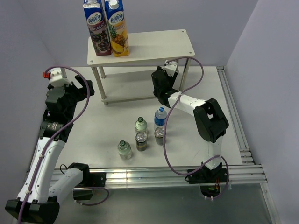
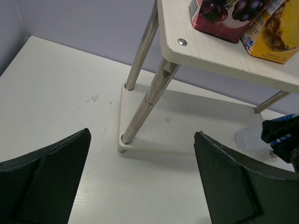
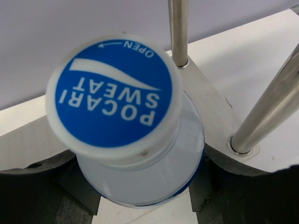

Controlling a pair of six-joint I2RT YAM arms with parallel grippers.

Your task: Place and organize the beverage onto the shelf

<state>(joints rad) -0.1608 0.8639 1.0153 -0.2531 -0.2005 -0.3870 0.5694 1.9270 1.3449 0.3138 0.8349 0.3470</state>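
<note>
Right fingers [image 3: 28,186] clamp a blue-capped water bottle [image 3: 112,93] over the lower board of the shelf [image 1: 149,44], right end; left fingers [image 2: 42,177] hang apart, empty, near its left legs; 5 more drinks [image 1: 141,126] stand on the surface [image 1: 93,116].

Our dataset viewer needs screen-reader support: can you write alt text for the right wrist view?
Seen from above, a clear bottle with a blue POCARI SWEAT cap sits clamped between the right gripper's dark fingers. Behind it, two metal legs rise from the shelf's lower board.

High rear view over the whole table [image 1: 107,126]; wrist views low and close, the shelf [image 1: 154,44] common to all.
</note>
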